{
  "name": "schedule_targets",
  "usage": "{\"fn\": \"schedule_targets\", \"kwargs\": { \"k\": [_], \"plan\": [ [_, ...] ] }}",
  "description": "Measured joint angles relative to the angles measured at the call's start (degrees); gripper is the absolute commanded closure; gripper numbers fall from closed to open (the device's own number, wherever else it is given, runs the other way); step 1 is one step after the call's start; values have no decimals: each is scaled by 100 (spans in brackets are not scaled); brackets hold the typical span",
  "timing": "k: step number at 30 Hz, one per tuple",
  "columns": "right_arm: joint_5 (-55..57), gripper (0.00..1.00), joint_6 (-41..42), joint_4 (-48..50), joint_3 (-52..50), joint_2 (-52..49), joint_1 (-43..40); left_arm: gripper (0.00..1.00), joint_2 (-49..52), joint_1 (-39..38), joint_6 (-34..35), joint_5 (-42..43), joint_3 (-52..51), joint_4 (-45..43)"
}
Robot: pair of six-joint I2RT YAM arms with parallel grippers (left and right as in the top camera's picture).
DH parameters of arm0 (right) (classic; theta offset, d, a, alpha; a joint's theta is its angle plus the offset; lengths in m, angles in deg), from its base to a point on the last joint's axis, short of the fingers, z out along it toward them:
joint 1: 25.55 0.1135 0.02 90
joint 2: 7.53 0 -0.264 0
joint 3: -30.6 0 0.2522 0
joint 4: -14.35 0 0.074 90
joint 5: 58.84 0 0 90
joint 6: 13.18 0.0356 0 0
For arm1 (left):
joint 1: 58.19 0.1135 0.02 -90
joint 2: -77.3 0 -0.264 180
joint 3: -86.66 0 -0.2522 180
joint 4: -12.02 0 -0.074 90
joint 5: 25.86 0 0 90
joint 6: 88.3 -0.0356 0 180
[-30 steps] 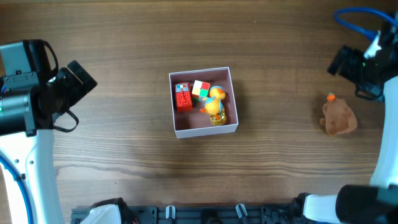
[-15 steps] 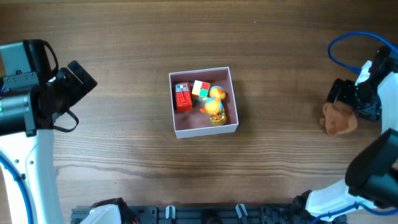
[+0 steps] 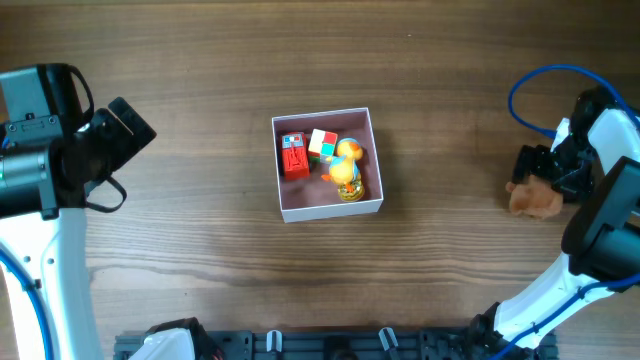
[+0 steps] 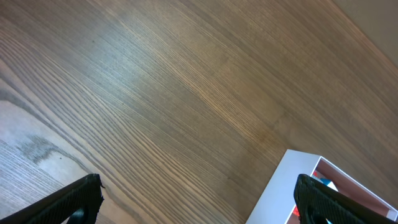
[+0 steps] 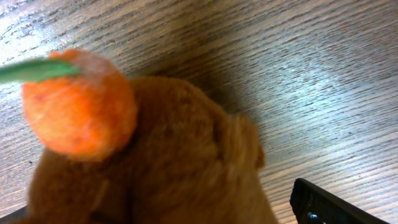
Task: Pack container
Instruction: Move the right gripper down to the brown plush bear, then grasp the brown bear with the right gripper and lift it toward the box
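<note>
At the middle of a wooden desk [image 3: 200, 60], seen from above, sits the container [image 3: 335, 209], a square, shallow, lidless box with thin white walls and a dusty-pink floor. Inside it lie at least four small toys, among them a red block [image 3: 294, 156] along the left wall, a multicoloured cube [image 3: 322, 143] near the top wall, and a yellow duck-like figure [image 3: 345, 170] toward the right side, touching the cube. The lower left part of the floor is bare. Well apart from the box, near the right edge of the desk, a brown plush toy [image 3: 538, 201] lies on the wood. The right claw [image 3: 530, 178] is down at this plush, right against its upper right side. In the right wrist view the plush fills most of the frame, with a fuzzy orange ball [image 5: 81, 102] on it and a thin green strip beside the ball; one dark fingertip [image 5: 336, 205] shows at the lower right corner, clear of the fur, so the claw reads as spread wide around the toy rather than pinching it. A blue cable [image 3: 530, 90] loops above the right arm. The left claw [image 4: 198, 198] hangs over bare wood to the left of the box, its two fingers far apart with nothing between them, and a white corner of the box shows at the lower right of its view.
</note>
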Motion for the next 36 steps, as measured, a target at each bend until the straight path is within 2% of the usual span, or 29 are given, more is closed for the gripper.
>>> {"fn": "schedule_targets", "kwargs": {
  "k": [3, 10, 15, 17, 22, 26, 29, 31, 36],
  "plan": [
    [0, 4, 0, 48, -39, 0, 0, 0, -2, 0, 0, 0, 0, 0],
    [-90, 38, 31, 101, -87, 0, 0, 0, 0, 0, 0, 0, 0, 0],
    [-249, 53, 24, 101, -87, 0, 0, 0, 0, 0, 0, 0, 0, 0],
    [-306, 67, 44, 101, -87, 0, 0, 0, 0, 0, 0, 0, 0, 0],
    [-428, 75, 92, 120, -92, 83, 2, 0, -2, 0, 0, 0, 0, 0],
    [-710, 77, 96, 125, -90, 671, 212, 0, -2, 0, 0, 0, 0, 0],
    [-914, 85, 111, 122, -76, 1423, 717, 0, 0, 0, 0, 0, 0, 0],
    [-990, 85, 83, 98, -50, 2061, 1379, 0, -2, 0, 0, 0, 0, 2],
    [-1045, 88, -487, 87, 0, 3320, 3875, 0, -2, 0, 0, 0, 0, 2]
  ]
}}
